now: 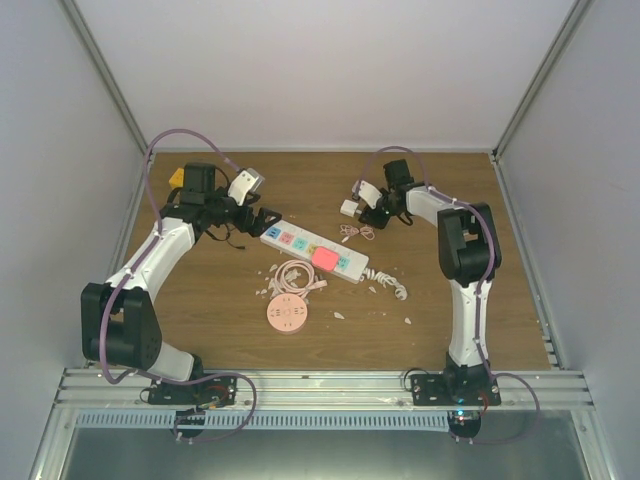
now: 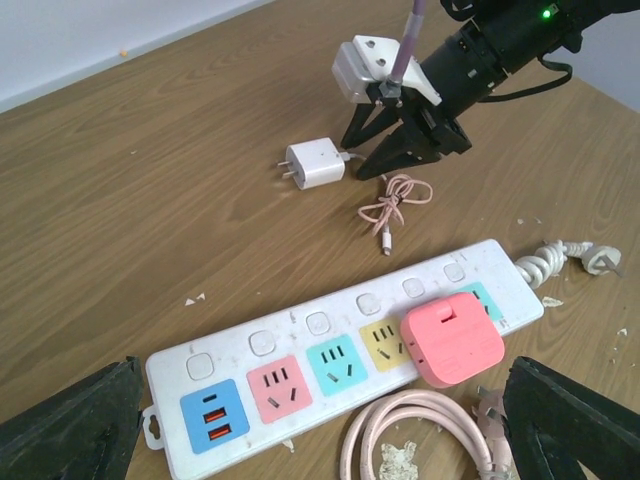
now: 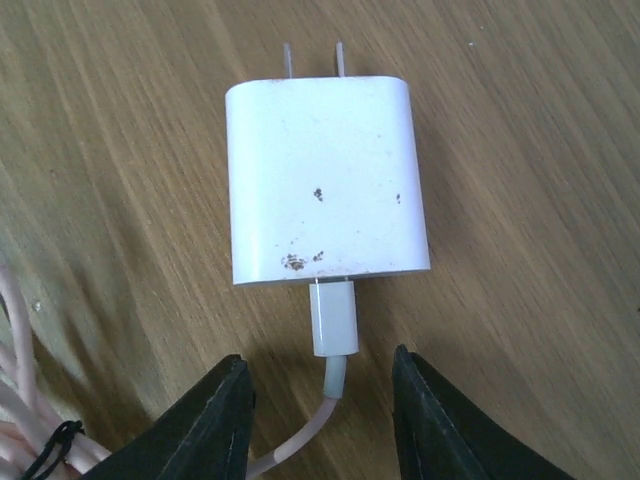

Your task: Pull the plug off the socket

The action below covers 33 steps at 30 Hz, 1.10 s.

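One plug, the white charger [image 3: 325, 180], lies free at 12 o'clock on the bench [image 1: 450, 300]; the pink plug [image 2: 452, 338] sits in the power strip [image 2: 170, 372]. Right claw [image 3: 320, 400] half-open, left claw [image 1: 266, 220] wide, both empty.

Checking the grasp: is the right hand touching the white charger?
Apart. The right wrist view shows bare wood between the white charger and both fingertips of the right hand.

Robot lab: white walls [image 1: 330, 70], aluminium frame [image 1: 320, 380].

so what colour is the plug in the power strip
The plug is pink, clearest in the left wrist view.
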Tool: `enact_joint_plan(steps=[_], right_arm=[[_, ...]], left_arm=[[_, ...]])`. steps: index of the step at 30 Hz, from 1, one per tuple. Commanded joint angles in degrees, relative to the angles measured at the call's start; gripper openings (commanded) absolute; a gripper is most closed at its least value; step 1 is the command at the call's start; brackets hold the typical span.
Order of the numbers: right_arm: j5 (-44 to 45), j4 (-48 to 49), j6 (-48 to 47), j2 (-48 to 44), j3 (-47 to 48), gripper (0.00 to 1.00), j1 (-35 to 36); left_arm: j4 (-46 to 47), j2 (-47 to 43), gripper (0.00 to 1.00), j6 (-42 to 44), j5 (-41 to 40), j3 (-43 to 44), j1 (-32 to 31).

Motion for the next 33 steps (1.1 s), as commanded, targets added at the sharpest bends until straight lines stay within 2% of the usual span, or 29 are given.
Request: enact_joint_plan(steps=[1,4,8,16,23,28,33], right_arm=[[2.7,1.5,0.5,2.3,0.8,0.34,-0.8],[3.0,1.6,1.5,2.0,1.6,0.17,-1.0],[2.3,2.6,2.6,0.5,2.0,0.02,-1.0],[-1.6,2.1,3.2,-6.8,2.3,0.01,-1.0],[-9.6,-2.1,7.2,-14.6,2.7,0.01,-0.9],[-15.9,-5.4,8.1,-20.9,1.0,0.01,0.5],[-17.8,-6.9,8.3,-27.6,-3.0,0.01,4.6]], left_arm=[[1.5,-0.8,0.98,-0.7,1.6,-0.3,0.4],[2.1,-1.2,0.98,-1.3,0.7,-0.4,0.6],[2.4,-2.1,0.98,-1.3,0.9,-0.6,1.7],[-3.0,-3.9,0.99,3.8,2.3,0.9,2.9],[-8.5,-8.7,0.99,12.3,11.4,2.9,3.0],[-13.4,-11.5,0.99,19.2,10.8,6.0,2.5],[-20.7,-12.3,0.99,24.2,8.3,10.6,0.2]])
